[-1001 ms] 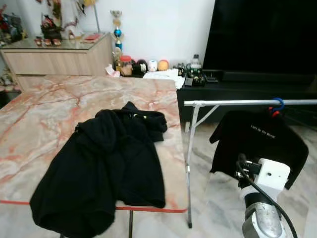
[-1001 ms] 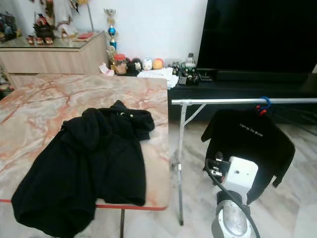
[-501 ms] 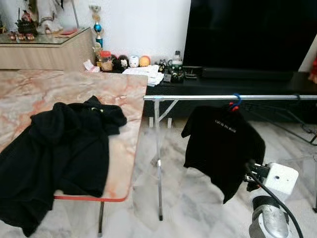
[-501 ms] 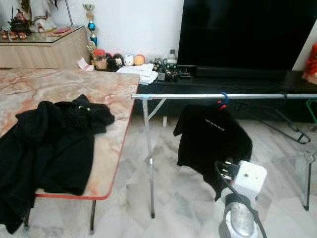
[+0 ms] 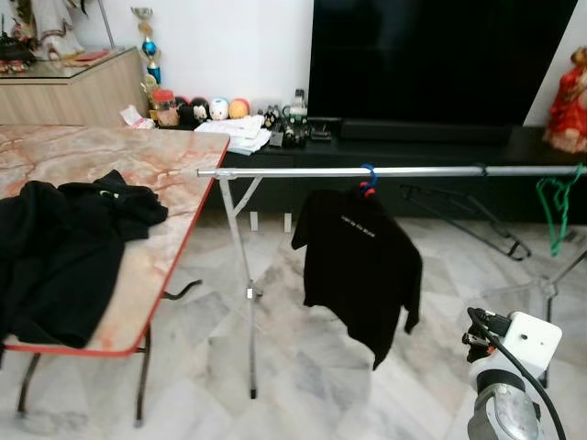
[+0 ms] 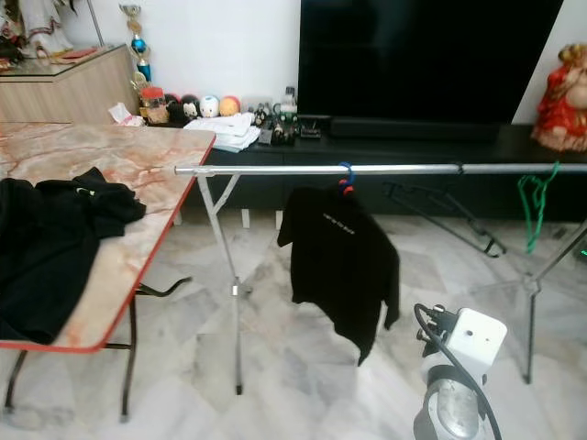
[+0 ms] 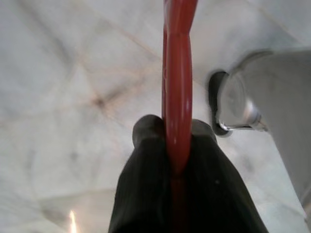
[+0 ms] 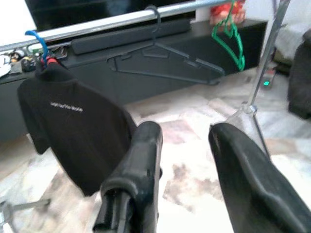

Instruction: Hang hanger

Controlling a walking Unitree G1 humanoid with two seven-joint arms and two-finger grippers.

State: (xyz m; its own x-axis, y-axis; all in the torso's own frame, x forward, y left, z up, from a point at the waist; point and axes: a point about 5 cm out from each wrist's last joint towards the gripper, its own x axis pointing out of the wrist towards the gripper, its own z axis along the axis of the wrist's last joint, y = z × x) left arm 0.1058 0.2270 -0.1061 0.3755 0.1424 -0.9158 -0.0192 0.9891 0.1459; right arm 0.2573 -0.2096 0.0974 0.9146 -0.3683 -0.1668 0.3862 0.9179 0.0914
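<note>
A red hanger [image 7: 178, 58] is pinched between the two black fingers of my left gripper [image 7: 177, 130], held above the marble floor. A silver clothes rail [image 5: 367, 170] runs across the room ahead. On it hangs a black T-shirt [image 5: 358, 266] on a blue hanger [image 5: 368, 173], a bare dark hanger [image 8: 160, 58] and a green hanger [image 5: 555, 206] further right. My right gripper [image 8: 184, 133] is open with nothing between its fingers and faces the rail. Its silver and white wrist [image 5: 509, 367] shows low on the right.
A marble-topped table [image 5: 156, 266] with a red edge stands to the left, with a black garment [image 5: 55, 247] lying on it. Behind the rail is a low black TV bench [image 5: 413, 151] under a large TV. The rail's legs [image 5: 240, 284] stand on the marble floor.
The camera has swung to the right: the table has slid to the left of the picture and the whole rail with the green hanger has come into view. The right wrist stays low right.
</note>
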